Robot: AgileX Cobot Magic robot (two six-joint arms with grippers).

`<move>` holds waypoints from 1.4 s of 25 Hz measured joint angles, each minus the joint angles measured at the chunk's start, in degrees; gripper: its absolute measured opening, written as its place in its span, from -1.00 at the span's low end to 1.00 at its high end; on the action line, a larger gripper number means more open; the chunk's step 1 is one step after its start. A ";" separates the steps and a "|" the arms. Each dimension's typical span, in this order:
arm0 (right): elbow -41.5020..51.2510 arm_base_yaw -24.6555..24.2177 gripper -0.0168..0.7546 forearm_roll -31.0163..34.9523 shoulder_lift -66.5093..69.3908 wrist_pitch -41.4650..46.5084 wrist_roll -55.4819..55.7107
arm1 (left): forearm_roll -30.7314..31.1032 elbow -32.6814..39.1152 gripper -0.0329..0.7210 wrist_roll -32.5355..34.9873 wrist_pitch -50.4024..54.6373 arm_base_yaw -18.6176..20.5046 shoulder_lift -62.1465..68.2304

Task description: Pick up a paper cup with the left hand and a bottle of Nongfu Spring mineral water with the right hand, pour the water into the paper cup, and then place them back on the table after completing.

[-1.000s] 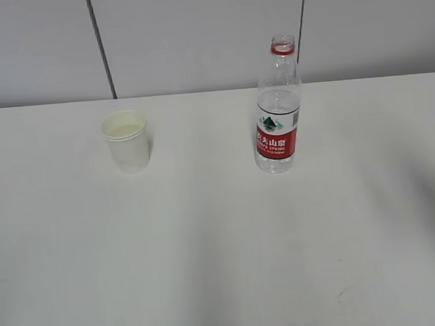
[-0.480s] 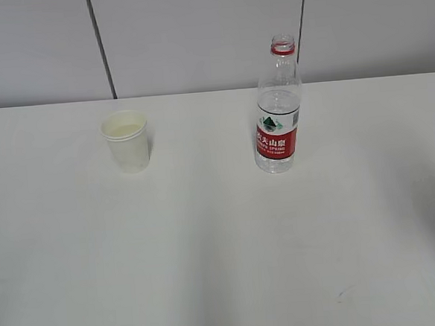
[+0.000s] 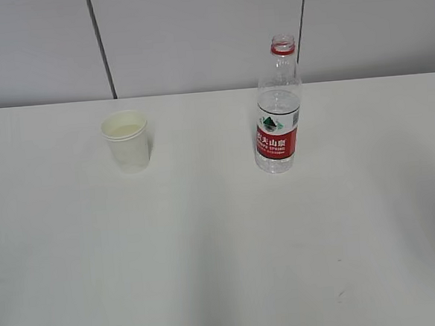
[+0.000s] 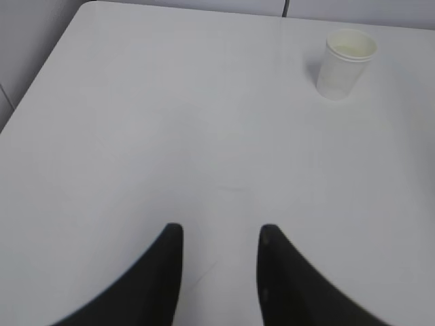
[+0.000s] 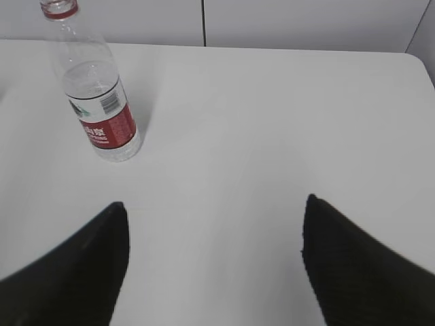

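A white paper cup (image 3: 127,142) stands upright on the white table (image 3: 223,237), left of centre, with pale liquid inside. The uncapped Nongfu Spring bottle (image 3: 277,114), clear with a red label, stands upright to its right, with water about two thirds of the way up. In the left wrist view the cup (image 4: 345,64) is far off at the upper right, and my left gripper (image 4: 219,231) is partly closed with nothing between its fingers. My right gripper (image 5: 214,204) is wide open and empty, with the bottle (image 5: 97,98) far ahead to its left. Neither arm shows in the exterior view.
A grey panelled wall (image 3: 194,38) runs behind the table's far edge. The table's left edge and far corner (image 4: 85,5) appear in the left wrist view. Its right far corner (image 5: 414,58) appears in the right wrist view.
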 joint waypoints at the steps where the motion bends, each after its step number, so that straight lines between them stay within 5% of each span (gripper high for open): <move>1: 0.00 0.00 0.57 1.36 -1.61 1.53 -0.26 | 0.00 0.00 -0.28 0.00 0.00 0.00 0.00; 15: 0.00 1.70 0.57 7.86 -21.22 24.02 -8.78 | 0.00 0.00 -0.28 0.00 0.00 0.00 0.00; 35: 6.33 1.70 0.57 6.38 -38.53 33.09 -10.54 | 0.00 0.00 -0.28 0.00 0.00 0.00 0.00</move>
